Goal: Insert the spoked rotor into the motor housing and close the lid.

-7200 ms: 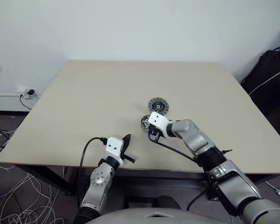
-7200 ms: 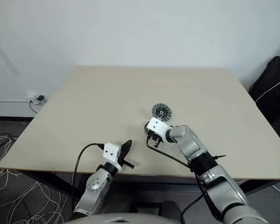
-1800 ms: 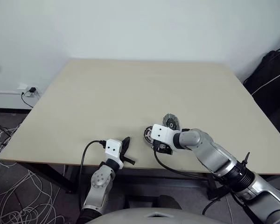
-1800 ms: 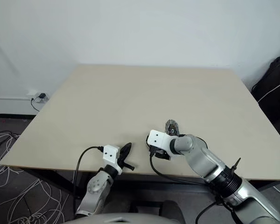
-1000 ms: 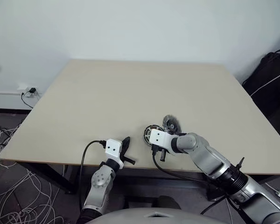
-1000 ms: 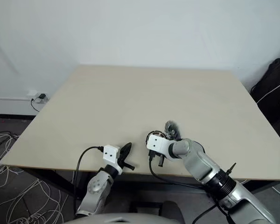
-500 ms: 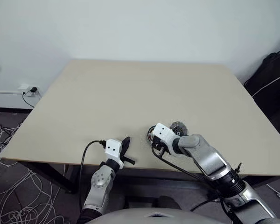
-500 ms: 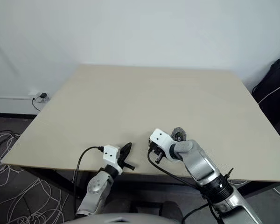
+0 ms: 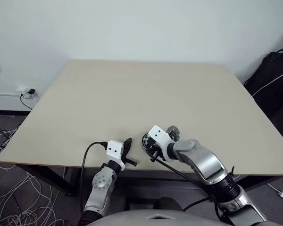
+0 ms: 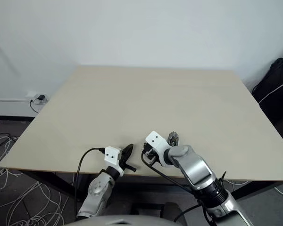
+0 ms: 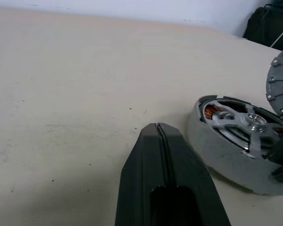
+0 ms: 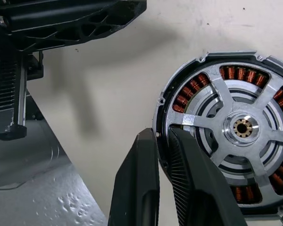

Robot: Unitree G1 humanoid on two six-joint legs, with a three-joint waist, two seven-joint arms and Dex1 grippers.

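The spoked rotor lies in the motor housing, whose copper windings show between the silver spokes. The pair rests near the table's front edge. My right gripper is shut on the rotor's rim, one finger outside it and one over the inside. The ribbed grey lid stands tilted just behind the housing, its underside rising beside it. My left gripper is shut and empty, level, a short way to the left of the housing.
The beige table stretches bare behind the parts. Its front edge runs just under both grippers. Loose cables lie on the floor at the left. A black bag sits at the right.
My right gripper has rolled at the wrist and drawn left and nearer, towards the left gripper, bringing the rotor and housing along. The lid sits a little nearer. The left gripper kept still.
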